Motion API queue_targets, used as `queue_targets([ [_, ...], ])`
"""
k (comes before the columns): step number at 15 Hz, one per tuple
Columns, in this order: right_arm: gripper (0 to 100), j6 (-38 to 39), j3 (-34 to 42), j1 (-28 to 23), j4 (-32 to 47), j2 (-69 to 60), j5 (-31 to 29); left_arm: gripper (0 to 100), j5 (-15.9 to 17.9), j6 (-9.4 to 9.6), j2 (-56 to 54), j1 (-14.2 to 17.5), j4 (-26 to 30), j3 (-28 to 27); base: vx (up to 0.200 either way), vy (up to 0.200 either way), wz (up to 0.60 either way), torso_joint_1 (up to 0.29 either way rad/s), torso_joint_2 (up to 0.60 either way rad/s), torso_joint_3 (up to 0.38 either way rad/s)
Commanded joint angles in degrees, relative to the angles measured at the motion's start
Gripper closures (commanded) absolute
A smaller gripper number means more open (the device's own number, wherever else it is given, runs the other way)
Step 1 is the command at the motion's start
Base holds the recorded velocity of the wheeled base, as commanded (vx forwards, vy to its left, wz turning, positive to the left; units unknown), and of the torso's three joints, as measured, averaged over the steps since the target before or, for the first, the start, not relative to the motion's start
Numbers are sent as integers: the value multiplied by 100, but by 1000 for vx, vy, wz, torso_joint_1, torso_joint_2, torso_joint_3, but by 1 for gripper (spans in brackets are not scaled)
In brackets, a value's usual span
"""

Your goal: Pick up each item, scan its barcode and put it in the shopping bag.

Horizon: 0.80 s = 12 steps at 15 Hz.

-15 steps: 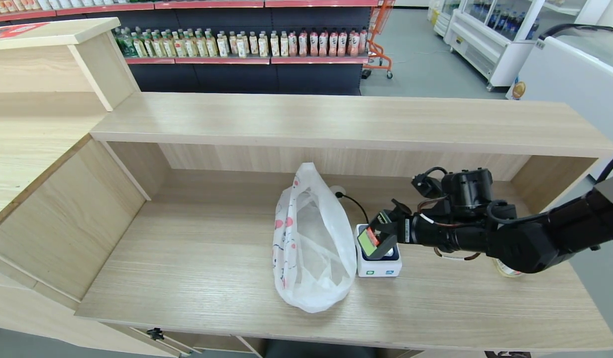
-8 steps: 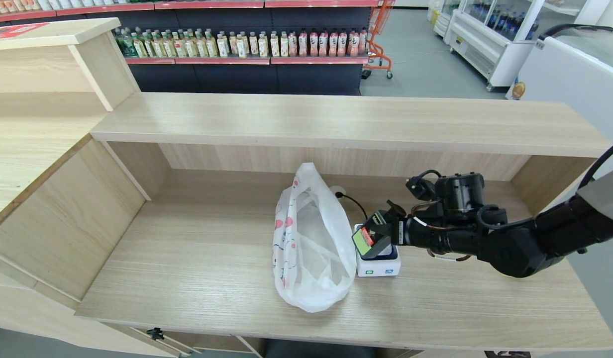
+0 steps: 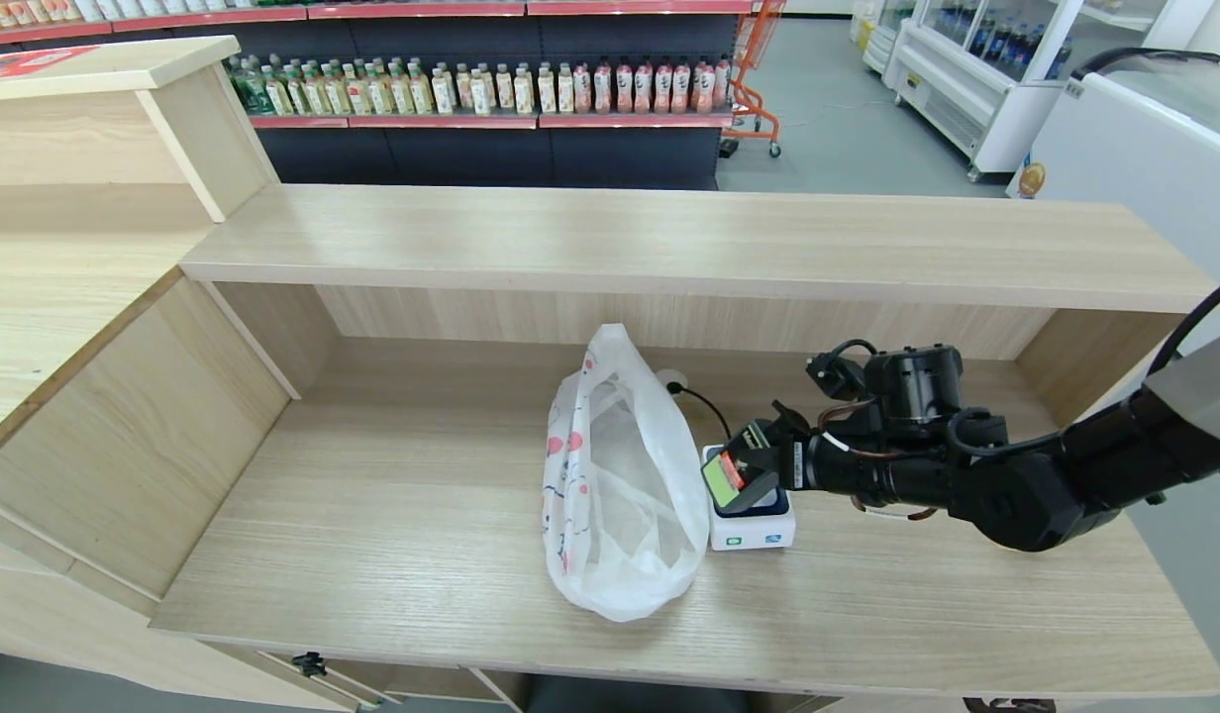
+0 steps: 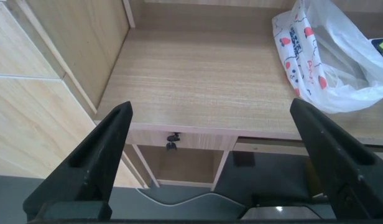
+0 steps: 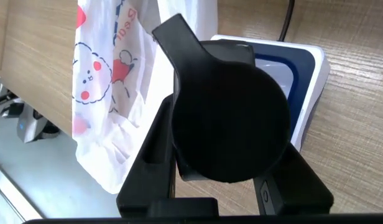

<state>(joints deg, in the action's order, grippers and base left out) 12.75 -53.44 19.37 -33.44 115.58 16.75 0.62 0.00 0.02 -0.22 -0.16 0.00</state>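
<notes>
A small round item with a green and red label (image 3: 724,480) is held in my right gripper (image 3: 741,473), which is shut on it just above the left edge of the white barcode scanner (image 3: 759,530). In the right wrist view the item (image 5: 229,121) shows as a dark disc over the scanner's blue top (image 5: 285,71). The white shopping bag (image 3: 620,495) lies open on the counter, right beside the scanner on its left. My left gripper (image 4: 219,149) hangs open above the counter's front edge, with the bag (image 4: 322,56) farther off.
The work counter (image 3: 392,535) has a raised shelf (image 3: 669,243) behind it and wooden side walls. A black cable (image 3: 704,401) runs from the scanner to the back. Store shelves of bottles (image 3: 491,87) stand far behind.
My right gripper has barely moved, and still holds the item near the scanner's edge by the bag. The bag and scanner have stayed put.
</notes>
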Motion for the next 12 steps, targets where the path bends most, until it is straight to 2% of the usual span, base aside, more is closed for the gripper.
queue_targets([
  [1,100,-1,1,-3,-14,-18,4,0,-1,0,-2,4,-2,0,0,0,0,0,0,0],
  [5,100,-27,1,14,-14,-510,13,0,-1,9,-2,4,-2,0,0,0,0,0,0,0],
  [9,100,-335,686,216,4,-1670,74,0,-1,18,-2,-4,-2,0,0,0,0,0,0,0],
  [12,100,-581,695,339,-14,-1670,206,0,-1,9,-2,4,-2,0,0,200,0,-6,2,4],
])
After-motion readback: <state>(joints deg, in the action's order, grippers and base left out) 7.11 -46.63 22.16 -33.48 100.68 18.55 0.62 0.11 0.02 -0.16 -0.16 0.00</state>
